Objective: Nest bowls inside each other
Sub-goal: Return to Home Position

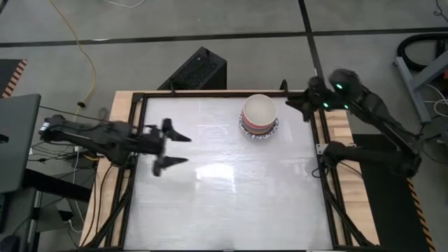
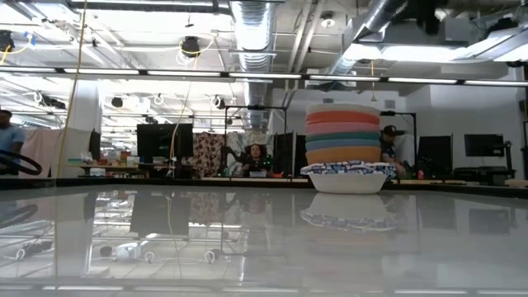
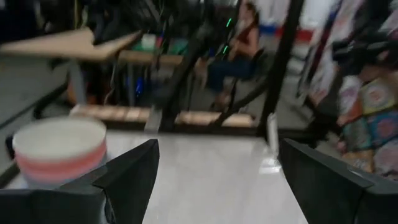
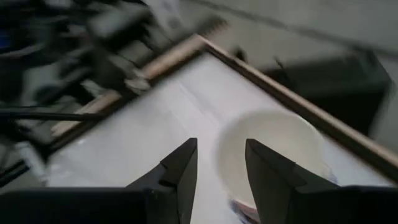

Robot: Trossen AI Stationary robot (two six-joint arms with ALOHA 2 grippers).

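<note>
the white table fills the black frame, glossy enough to mirror the room in the low view. your left arm reaches in from the left side, and your right arm folds back over the far right corner.

the stack of bowls stands alone toward the far edge, right of centre, and nothing else sits on the surface. nesting looks finished, so to my eye only taking the arms home remains.

the left gripper hangs over the left part of the table, well apart from the stack, fingers spread wide and empty. the right gripper sits near the stack by the frame rail, fingers a little apart with nothing between them.

in the low view the white bowl with the blue patterned rim carries the whole pile, with the cream bowl on top.

watch the right side. that gripper is the close one, so any swing toward table centre could clip the rims. the pile is tall over one small base on a slick surface, so a light knock would likely slide or tip it toward the nearby far edge.
</note>
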